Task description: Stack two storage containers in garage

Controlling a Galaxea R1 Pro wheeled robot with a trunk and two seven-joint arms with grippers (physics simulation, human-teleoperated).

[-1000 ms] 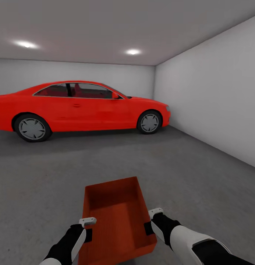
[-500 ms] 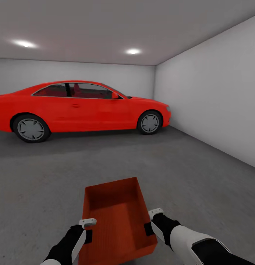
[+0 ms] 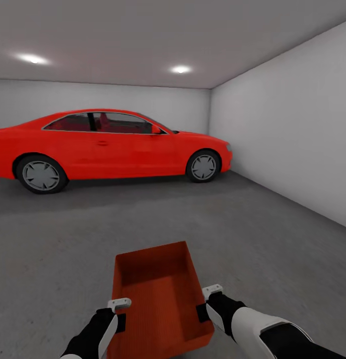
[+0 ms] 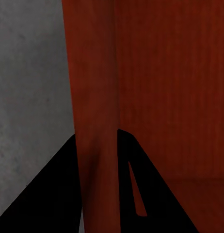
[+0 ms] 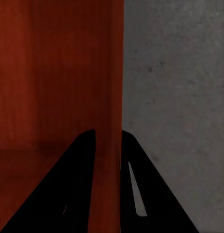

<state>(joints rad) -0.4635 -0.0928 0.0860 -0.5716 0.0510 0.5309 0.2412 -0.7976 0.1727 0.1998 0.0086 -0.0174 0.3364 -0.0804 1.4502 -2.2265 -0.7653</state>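
A red-orange lidless storage container (image 3: 158,296), deep and fairly square, is held low in front of me over the grey concrete floor (image 3: 252,239) of the garage. My left gripper (image 3: 120,311) is shut on its left wall (image 4: 95,121), with one black finger on each side of it. On the opposite side, my right gripper (image 3: 208,301) is shut on the right wall (image 5: 112,97) in the same way. The inside of the container is bare.
A big red car (image 3: 108,147) is parked side-on across the back of the room. A plain white wall (image 3: 292,129) runs along the right, and round ceiling lights (image 3: 180,69) glow above. Open concrete lies between me and the car.
The view has crept slightly forward and the car has shifted a little. The container sits marginally lower in the picture, still held by both grippers.
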